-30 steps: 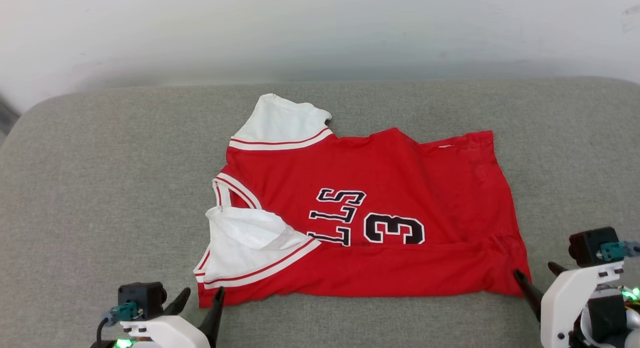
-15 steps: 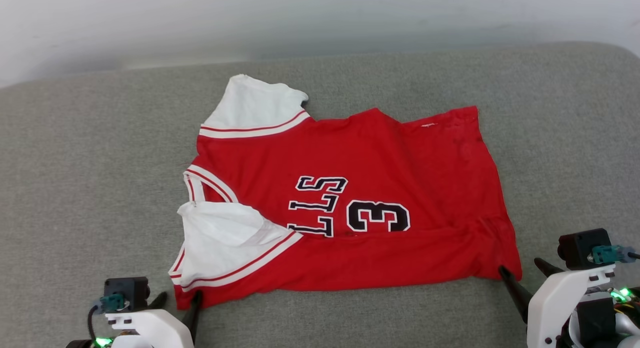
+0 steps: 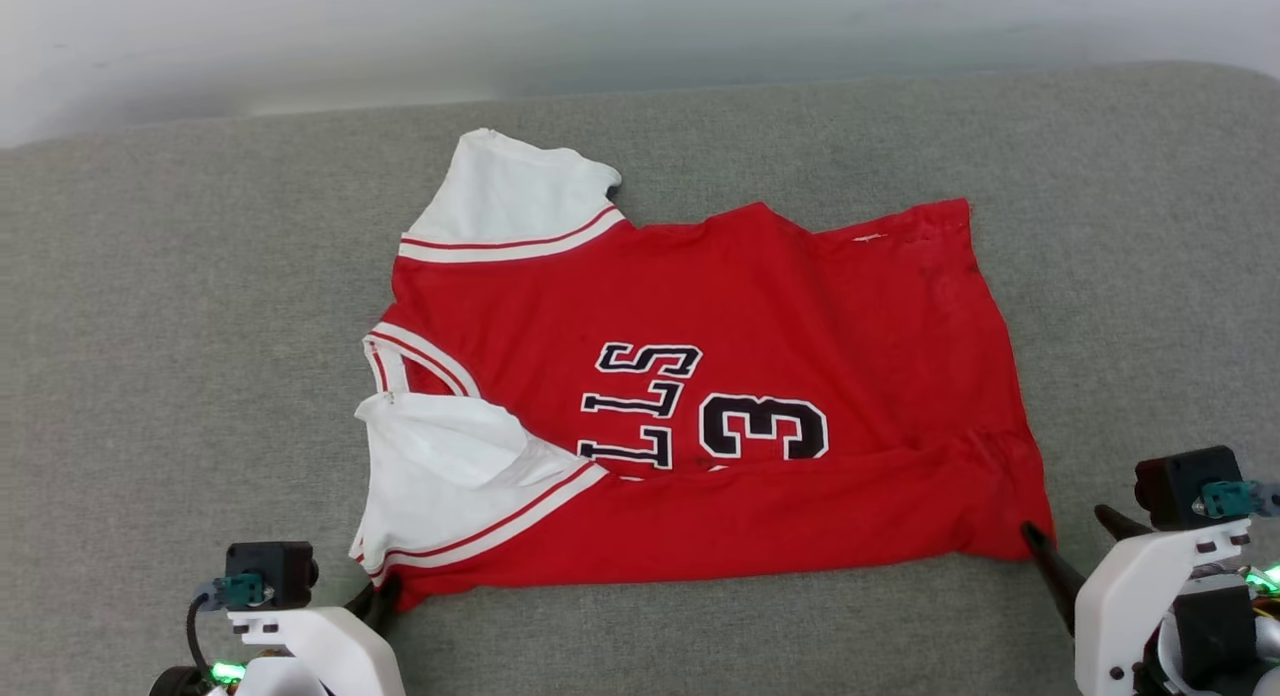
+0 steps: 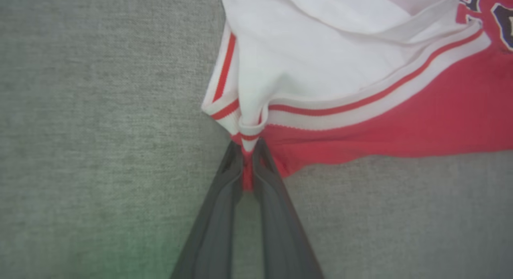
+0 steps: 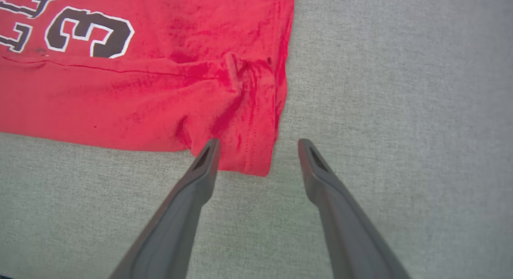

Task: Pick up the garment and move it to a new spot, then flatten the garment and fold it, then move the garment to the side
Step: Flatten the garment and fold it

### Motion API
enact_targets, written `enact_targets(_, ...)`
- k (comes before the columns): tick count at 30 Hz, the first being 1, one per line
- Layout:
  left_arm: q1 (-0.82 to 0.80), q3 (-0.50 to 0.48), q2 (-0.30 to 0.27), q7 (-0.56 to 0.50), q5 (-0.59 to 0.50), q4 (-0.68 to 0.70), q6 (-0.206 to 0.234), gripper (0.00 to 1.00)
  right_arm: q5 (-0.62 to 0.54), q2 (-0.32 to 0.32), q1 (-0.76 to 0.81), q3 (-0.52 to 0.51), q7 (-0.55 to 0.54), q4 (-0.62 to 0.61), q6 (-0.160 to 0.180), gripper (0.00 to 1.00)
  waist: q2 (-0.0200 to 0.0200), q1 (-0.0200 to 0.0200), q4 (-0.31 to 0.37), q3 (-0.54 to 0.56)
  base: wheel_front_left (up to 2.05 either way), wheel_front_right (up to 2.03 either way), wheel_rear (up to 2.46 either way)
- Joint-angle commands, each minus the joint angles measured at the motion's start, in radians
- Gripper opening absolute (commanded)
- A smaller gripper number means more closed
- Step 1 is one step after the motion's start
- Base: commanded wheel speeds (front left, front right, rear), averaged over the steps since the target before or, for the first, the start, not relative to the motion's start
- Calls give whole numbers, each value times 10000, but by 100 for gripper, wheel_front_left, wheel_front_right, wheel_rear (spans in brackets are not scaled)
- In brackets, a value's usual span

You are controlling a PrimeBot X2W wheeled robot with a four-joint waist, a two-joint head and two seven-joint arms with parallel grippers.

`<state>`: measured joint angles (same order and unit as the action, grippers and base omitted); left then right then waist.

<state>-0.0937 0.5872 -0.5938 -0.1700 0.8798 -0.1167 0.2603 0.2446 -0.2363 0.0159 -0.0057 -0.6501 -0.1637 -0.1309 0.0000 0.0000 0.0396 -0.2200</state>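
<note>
**A:** Left gripper (image 4: 248,150) is closed tight on the near left corner of the garment (image 4: 380,126), just where the striped edge of the white sleeve (image 4: 312,58) meets the red cloth. A small piece of cloth is pinched between its two fingers.

**B:** And the right gripper (image 5: 258,144)?

**A:** Its fingers are spread apart and stand at the two sides of the near right corner. If they touch the cloth, I cannot tell. Nothing is pinched there yet.

**B:** Where does the garment lie?

**A:** Spread in the middle of the grey cushion (image 3: 150,326), sleeves toward the robot's left, hem toward its right. The near strip seems to be turned over onto the print, because the letters beside the number (image 3: 765,428) are cut by a straight edge.

**B:** Why one corner for each arm?

**A:** I think it is for moving the near edge evenly. With both corners held, the cloth can be stretched or lifted without twisting. If only the left side pulls, the wrinkled right corner may drag and bunch more.

**B:** So what is needed next?

**A:** In my judgement, the right fingers should close on that corner first.
</note>
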Motion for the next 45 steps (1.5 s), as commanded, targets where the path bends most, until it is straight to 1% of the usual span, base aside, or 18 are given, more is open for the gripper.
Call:
enact_targets(1, 400, 419, 242, -175, 96, -255, -84, 0, -127, -112, -15, -35, -23, 33, 4, 100, 0, 0, -162, 168, 0, 0, 0)
enact_targets(4, 385, 261, 244, 82, 105, 71, -148, 0, -241, -182, -42, -133, -171, 310, 4, 100, 0, 0, -397, 381, 0, 0, 0)
enact_targets(9, 331, 104, -26, 379, -128, 815, -41, 0, -282, -83, -149, -347, -420, 942, 4, 100, 0, 0, -819, 545, 0, 0, 0)
enact_targets(14, 422, 145, -310, 312, -312, 1654, 53, 0, -209, -109, -435, -289, -616, 1703, 4, 100, 0, 0, -1146, 351, 0, 0, 0)
enact_targets(17, 375, 165, -436, 239, -400, 2031, 118, 0, -224, -166, -639, -341, -555, 2146, 4, 100, 0, 0, -1283, 172, 0, 0, 0)
enact_targets(25, 129, 221, -556, 157, -598, 2509, 210, 0, -400, 4, -752, -502, -563, 3258, 10, 100, 0, 0, -1507, -234, 0, 0, 0)
enact_targets(26, 106, 227, -568, 154, -613, 2536, 210, 0, -380, 12, -719, -486, -560, 3369, 10, 80, 0, 0, -1520, -267, 0, 0, 0)
enact_targets(27, 84, 236, -578, 122, -617, 2546, 207, 0, -369, 16, -697, -475, -549, 3463, 10, 27, 0, 0, -1529, -285, 0, 0, 0)
enact_targets(28, 72, 250, -597, 89, -622, 2539, 207, 0, -363, 6, -679, -446, -541, 3555, 10, 0, 0, 0, -1528, -281, 0, 0, 0)
enact_targets(32, 227, 283, -708, 13, -601, 2403, 224, 0, -256, -54, -676, -483, -402, 3593, 8, 0, 0, 0, -1443, -90, 0, 0, 0)
enact_targets(35, 448, 359, -807, -52, -549, 2278, 180, 0, -193, -251, -603, -594, -336, 3449, 10, 0, 0, 0, -1341, 185, 0, 0, 0)
enact_targets(36, 640, 459, -918, -88, -584, 2216, 125, 0, -36, -432, -468, -695, -362, 3200, 10, 0, 0, 0, -1240, 519, 0, 0, 0)
enact_targets(40, 1090, 585, -1134, -146, -455, 2215, 88, 0, 206, -640, -33, -826, -640, 2630, 10, 0, 0, 0, -1113, 959, 0, 0, 0)
enact_targets(45, 1825, 755, -1251, -117, -241, 2179, 35, 0, 433, -716, 1003, -1163, -1197, 1738, 11, 0, 0, 0, -966, 1323, 0, 0, 0)
